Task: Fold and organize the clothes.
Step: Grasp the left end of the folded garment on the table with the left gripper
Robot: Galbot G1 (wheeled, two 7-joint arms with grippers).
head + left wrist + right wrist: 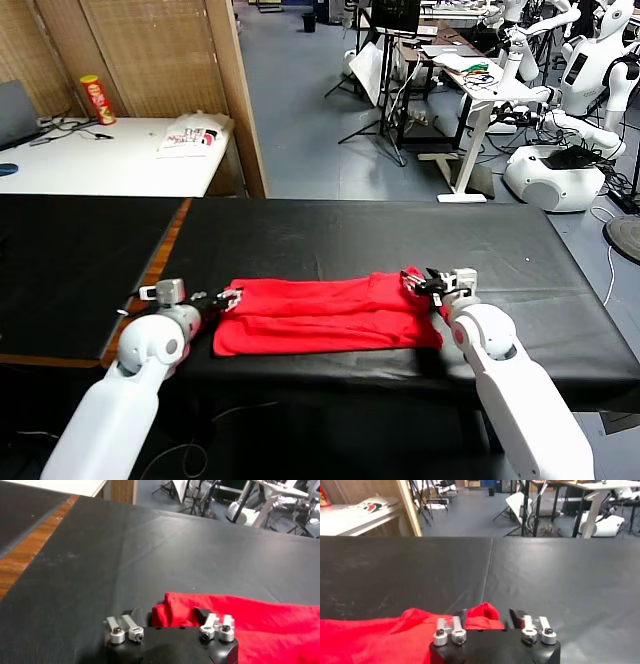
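The red T-shirt (325, 317) is lying partly folded along the black table's (380, 240) near edge. Each end is about to be pinched by the left gripper (228, 298) and right gripper (418, 283). Being light and limp, it is best held by its corners.

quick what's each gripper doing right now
Left gripper: closing on the bright red cotton T-shirt, left end.
Right gripper: closing on its right end.

Red T-shirt (325, 315), folded into long flat strip, crosswise on table's near edge, w/ ends bunched.
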